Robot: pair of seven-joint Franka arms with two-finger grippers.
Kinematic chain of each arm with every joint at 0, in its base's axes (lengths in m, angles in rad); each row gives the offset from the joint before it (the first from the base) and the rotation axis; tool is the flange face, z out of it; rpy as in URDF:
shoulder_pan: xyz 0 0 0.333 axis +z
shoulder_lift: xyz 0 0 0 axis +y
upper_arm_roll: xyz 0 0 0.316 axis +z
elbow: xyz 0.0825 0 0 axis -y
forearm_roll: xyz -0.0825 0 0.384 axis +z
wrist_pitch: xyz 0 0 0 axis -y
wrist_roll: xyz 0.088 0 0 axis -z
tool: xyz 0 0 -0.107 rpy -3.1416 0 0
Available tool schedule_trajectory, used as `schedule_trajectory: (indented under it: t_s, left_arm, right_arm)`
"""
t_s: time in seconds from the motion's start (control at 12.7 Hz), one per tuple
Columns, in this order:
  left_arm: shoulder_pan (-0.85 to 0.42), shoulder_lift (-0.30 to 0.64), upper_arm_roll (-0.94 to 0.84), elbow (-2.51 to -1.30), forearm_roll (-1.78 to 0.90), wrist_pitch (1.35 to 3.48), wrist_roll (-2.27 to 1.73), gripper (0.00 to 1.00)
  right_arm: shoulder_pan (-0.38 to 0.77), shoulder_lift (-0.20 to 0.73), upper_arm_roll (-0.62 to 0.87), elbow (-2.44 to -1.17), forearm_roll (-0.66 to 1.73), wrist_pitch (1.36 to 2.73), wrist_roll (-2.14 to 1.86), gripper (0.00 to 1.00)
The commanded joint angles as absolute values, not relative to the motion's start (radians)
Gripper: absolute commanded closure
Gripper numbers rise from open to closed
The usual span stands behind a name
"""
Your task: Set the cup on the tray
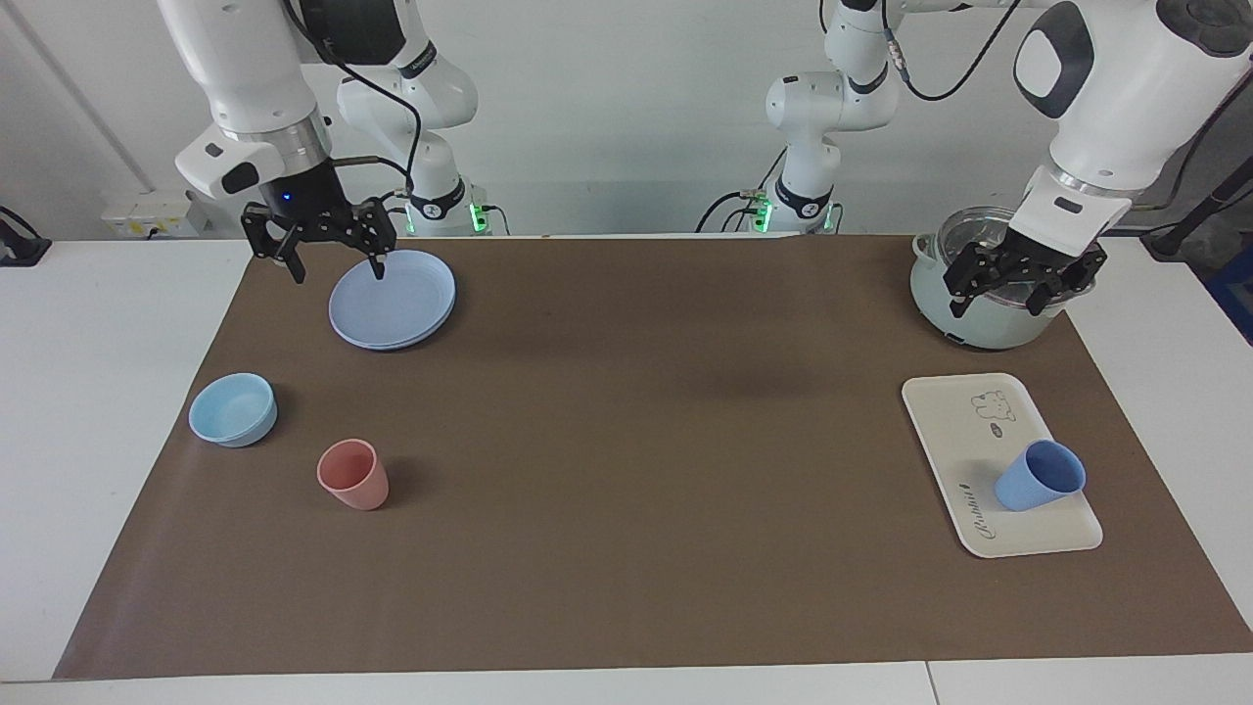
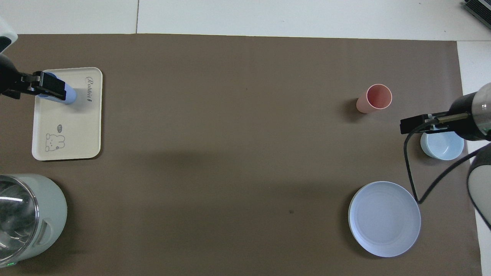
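The cup (image 1: 1040, 476) sits on the tray (image 1: 964, 421), so the left gripper (image 1: 1023, 279) and right gripper (image 1: 328, 250) hang open, holding nothing

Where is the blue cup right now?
The blue cup stands on the cream tray at the left arm's end of the table, on the tray's end farther from the robots, near its script lettering.

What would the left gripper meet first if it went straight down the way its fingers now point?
Most likely the blue cup. In the overhead view the left gripper hangs open over it, fingers pointing down toward its rim. Depth is uncertain; the cup already stands on the tray, in that line.
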State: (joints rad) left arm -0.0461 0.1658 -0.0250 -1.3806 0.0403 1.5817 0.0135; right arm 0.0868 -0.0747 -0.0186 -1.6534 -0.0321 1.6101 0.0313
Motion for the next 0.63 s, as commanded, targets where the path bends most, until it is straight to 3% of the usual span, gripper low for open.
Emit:
schedule_trajectory:
  t_s: [0.0, 0.55]
  left_arm:
    - [-0.051, 0.126, -0.025, -1.427, 0.061, 1.598, -0.002, 0.0]
    - [-0.051, 0.104, -0.025, -1.465, 0.055, 1.603, -0.003, 0.0]
  right_arm:
    - [0.043, -0.032, -0.014, -1.571, -0.023, 1.509, 0.049, 0.0]
    - [0.009, -0.058, -0.012, -1.575, -0.002, 1.499, 0.04, 0.0]
